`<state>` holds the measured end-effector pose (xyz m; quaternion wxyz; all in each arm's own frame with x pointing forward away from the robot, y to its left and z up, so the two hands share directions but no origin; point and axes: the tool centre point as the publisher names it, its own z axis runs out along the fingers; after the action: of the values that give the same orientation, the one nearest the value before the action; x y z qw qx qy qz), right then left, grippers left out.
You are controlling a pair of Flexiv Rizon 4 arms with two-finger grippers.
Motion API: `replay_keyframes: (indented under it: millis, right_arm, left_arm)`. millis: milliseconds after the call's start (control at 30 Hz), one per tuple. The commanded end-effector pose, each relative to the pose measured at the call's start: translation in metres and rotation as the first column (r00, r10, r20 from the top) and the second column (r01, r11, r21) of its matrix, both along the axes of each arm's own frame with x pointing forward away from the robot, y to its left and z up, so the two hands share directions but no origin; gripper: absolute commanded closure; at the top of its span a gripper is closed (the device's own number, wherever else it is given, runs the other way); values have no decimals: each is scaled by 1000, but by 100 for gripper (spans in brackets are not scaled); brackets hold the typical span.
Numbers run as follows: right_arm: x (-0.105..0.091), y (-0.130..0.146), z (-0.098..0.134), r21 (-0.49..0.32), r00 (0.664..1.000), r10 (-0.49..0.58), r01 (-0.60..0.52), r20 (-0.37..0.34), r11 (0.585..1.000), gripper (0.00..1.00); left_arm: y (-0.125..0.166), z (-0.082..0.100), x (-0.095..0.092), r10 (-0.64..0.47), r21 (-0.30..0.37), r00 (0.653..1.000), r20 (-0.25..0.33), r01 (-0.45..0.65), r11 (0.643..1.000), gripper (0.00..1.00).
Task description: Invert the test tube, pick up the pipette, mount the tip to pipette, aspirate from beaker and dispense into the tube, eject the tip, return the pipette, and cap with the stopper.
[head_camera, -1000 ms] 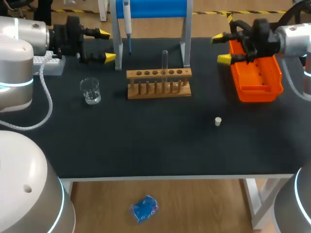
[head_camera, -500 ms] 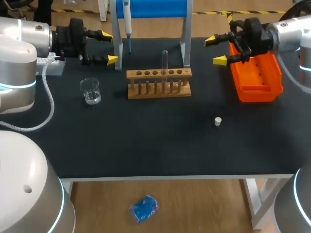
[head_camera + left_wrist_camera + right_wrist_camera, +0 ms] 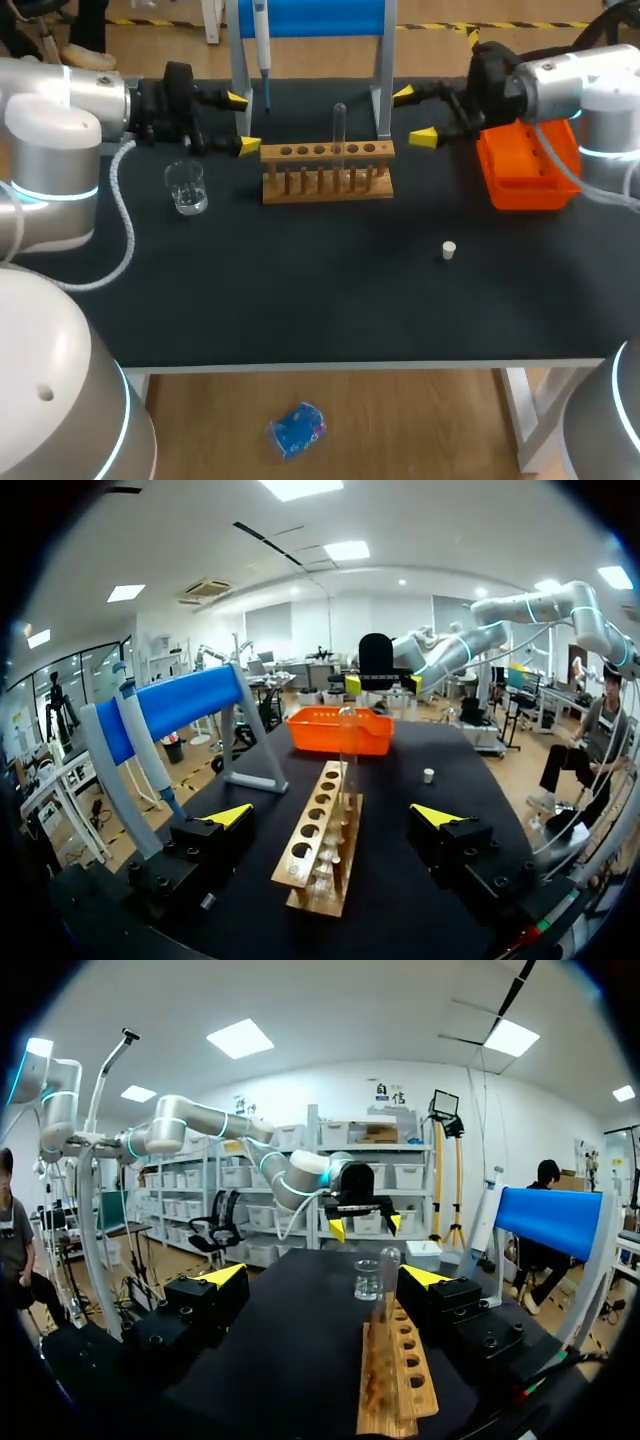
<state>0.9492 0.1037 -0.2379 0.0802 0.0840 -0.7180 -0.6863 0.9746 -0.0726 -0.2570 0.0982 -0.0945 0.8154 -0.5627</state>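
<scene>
- Test tube point(image 3: 340, 125): upright in a hole of the wooden rack point(image 3: 327, 170), most likely parked there to keep from rolling or tipping.
- Left fingers point(image 3: 250, 146): spread wide, holding nothing, just beside the left end of the rack, pointing along it toward the tube.
- Right fingers point(image 3: 422, 137): spread wide too, empty, just beside the right end of the rack, facing the left ones.
- Along either wrist view: tube ahead, in line with the gap, not yet between the yellow tips, no touch.
- Probably lined up this way to grab the tube and flip it, the first job.
- Pipette point(image 3: 262, 40): hanging on the blue stand point(image 3: 310, 18) behind the rack, ready for later.
- Beaker point(image 3: 187, 187) near the left arm; stopper point(image 3: 450, 249) alone on the tabletop point(image 3: 300, 300), well apart from the rack.
</scene>
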Motion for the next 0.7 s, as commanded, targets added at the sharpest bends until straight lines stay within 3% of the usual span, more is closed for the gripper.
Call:
replay_keyframes:
  millis: [33, 300, 700]
  right_arm:
    - [14, 17, -11, 16, 999, 49, -49, -6, 999, 0]
    - [21, 40, -25, 21, 999, 31, -31, -18, 999, 0]
    - [27, 62, -25, 4, 1000, -22, 22, -14, 1000, 0]
  left_arm:
    - [-3, -3, -2, 8, -5, 1000, 6, -8, 1000, 0]
    - [-3, -3, -2, 8, -5, 1000, 6, -8, 1000, 0]
    - [-3, -3, -2, 8, -5, 1000, 6, -8, 1000, 0]
